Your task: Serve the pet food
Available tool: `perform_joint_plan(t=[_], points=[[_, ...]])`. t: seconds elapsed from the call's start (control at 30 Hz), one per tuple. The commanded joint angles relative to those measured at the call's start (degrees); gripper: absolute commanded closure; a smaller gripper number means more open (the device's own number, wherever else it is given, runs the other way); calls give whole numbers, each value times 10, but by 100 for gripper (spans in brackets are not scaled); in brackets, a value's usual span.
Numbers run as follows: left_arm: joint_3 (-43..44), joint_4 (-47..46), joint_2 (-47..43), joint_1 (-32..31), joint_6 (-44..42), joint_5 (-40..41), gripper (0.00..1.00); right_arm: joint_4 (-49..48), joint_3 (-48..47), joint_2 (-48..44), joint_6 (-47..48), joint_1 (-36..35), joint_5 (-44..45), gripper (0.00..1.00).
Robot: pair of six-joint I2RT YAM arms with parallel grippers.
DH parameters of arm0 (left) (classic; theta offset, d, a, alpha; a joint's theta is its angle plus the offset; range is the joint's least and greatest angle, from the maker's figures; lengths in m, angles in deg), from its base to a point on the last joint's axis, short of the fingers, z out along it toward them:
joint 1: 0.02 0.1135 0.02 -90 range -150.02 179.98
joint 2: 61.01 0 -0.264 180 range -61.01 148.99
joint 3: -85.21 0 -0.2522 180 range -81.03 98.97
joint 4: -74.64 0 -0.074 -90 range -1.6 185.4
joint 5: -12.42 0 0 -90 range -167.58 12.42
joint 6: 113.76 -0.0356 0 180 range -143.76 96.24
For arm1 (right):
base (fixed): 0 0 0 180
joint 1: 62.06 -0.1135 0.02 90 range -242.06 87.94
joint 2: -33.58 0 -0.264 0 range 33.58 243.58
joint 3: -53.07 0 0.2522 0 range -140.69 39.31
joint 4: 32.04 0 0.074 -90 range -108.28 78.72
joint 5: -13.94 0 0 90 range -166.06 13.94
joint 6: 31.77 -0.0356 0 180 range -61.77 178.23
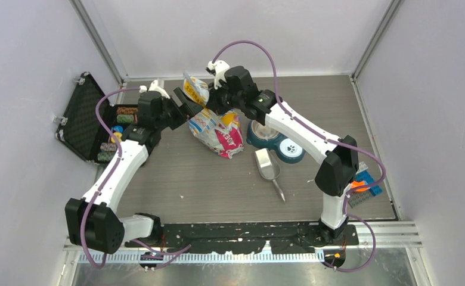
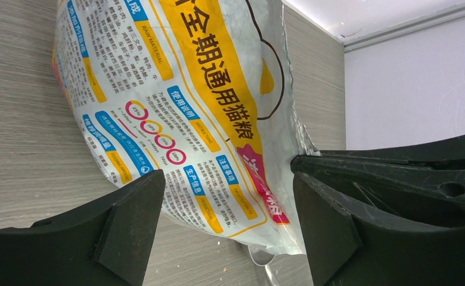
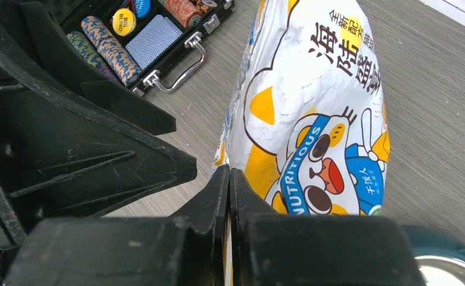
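Well, nearest to me a metal scoop [image 1: 268,167] lay flat on the table [image 1: 182,179], and it looked empty. Just behind it sat a teal bowl [image 1: 276,139] with a dark paw print inside one of its two dishes. Past those, the bag [image 1: 218,128] stood in the middle.

I saw no pet food loose anywhere, so I guessed it was all inside the bag. The right pincer [image 3: 230,179] was squeezed shut on the thin top edge of the bag. The left pincer [image 2: 224,173] was wide open and held nothing. It had one finger on each side of the bag, and I could not tell if they touched it.

It looked like the bag-opening step. Next, I thought, the left pincer would need to close on the bag so the two could pull the top apart.

On the bag I read "NUTRITIOUS" on a cartoon cat's band, "RAW MATERIAL", and big Chinese letters. Farther off, in an open black case [image 1: 87,119], a yellow disc [image 3: 124,21] said "BIG BLIND".
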State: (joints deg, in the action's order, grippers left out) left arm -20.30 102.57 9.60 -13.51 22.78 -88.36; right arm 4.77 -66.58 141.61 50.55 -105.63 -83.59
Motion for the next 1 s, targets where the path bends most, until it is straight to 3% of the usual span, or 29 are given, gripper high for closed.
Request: perform_joint_plan(t=[0.0, 0.23, 0.3, 0.33, 0.47, 0.97], points=[[26, -42, 8, -3, 15, -25, 19, -9, -15, -8, -6, -2, -25, 95], [20, -57, 9, -2, 28, -30, 20, -23, -3, -16, -36, 4, -67, 95], [19, -56, 7, -2, 29, -26, 20, -22, -1, -19, -45, 5, -71, 81], [19, -52, 5, -2, 29, -22, 21, -23, -1, -20, -50, 5, -72, 69], [10, -44, -11, -2, 27, 7, 21, -24, 2, -29, -61, 10, -63, 60], [11, -28, -10, -1, 20, 35, 21, -66, 22, -39, -120, 31, -52, 60]])
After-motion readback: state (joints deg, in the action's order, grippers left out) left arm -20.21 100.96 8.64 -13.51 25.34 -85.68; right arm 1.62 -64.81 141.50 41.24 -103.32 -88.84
